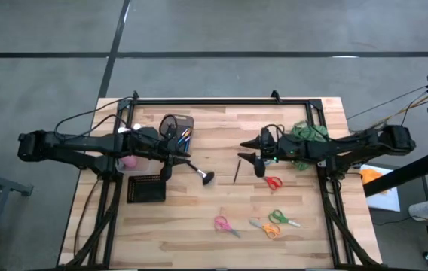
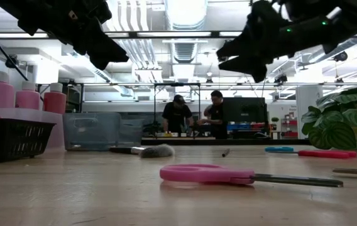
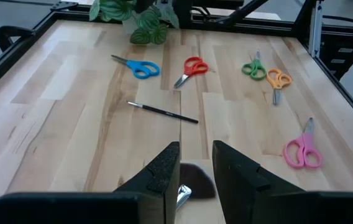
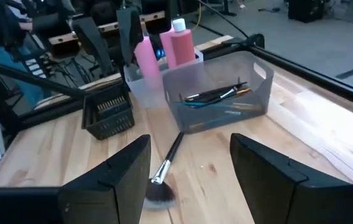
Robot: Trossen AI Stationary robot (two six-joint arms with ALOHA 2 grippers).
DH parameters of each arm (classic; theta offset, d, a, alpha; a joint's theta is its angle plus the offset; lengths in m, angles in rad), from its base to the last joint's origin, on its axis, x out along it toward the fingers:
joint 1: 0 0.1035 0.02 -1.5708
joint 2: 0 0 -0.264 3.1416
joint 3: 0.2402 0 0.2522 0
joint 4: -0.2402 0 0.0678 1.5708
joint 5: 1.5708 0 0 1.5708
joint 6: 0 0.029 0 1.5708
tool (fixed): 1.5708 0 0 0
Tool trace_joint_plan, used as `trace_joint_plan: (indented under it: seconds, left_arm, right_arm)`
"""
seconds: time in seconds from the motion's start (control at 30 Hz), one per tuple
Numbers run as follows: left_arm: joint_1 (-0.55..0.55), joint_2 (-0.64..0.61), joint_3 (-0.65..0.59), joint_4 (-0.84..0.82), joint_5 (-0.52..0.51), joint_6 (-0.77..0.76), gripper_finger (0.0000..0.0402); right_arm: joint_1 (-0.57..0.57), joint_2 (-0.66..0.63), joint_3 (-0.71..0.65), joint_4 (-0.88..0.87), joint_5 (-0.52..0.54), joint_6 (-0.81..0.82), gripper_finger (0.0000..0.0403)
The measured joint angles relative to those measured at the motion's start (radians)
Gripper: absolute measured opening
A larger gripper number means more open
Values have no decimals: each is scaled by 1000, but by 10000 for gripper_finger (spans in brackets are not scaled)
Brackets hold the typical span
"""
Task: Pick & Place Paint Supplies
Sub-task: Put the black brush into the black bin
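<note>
Pink bottles (image 4: 164, 46) are wearing white caps beside a black basket (image 4: 109, 113). On the pale wood tabletop (image 3: 89, 124), scissors are showing blue (image 3: 138, 66), red (image 3: 191, 68), green (image 3: 252, 66), orange (image 3: 278, 81) and pink (image 3: 302, 149) handles near the green plant (image 3: 133, 15).

Two dark arms make up the robot, each built of blocky black segments. The left arm (image 1: 86, 147) carries black cables looping off its rear end, and a small white patch shows near its wrist. The right arm (image 1: 350, 147) has thin cables trailing from its far end, with green lights glowing near its wrist. The left hand (image 3: 195, 171) has two black fingers (image 3: 164, 171), flat-faced, with a rough, grainy pad on the inner side and a squared, angular outer shell. The right hand (image 4: 189, 174) has two broad black fingers (image 4: 111, 180), smooth and matte, with slanted, wedge-like tops and bevelled edges.
</note>
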Motion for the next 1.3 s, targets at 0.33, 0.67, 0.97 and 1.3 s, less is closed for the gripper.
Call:
trace_joint_plan:
  seconds: [0.33,0.67,0.97,1.3]
  left_arm:
    - [0,0,0,-3,0,0,97]
    - [0,0,0,-7,0,2,97]
    - [0,0,0,-7,0,2,97]
    - [-2,0,9,-24,0,18,97]
  right_arm:
    - [0,-43,-26,2,7,3,217]
    - [0,-36,-26,-4,7,3,217]
    - [0,-36,-26,-3,7,3,217]
    - [0,-36,-26,-3,6,3,217]
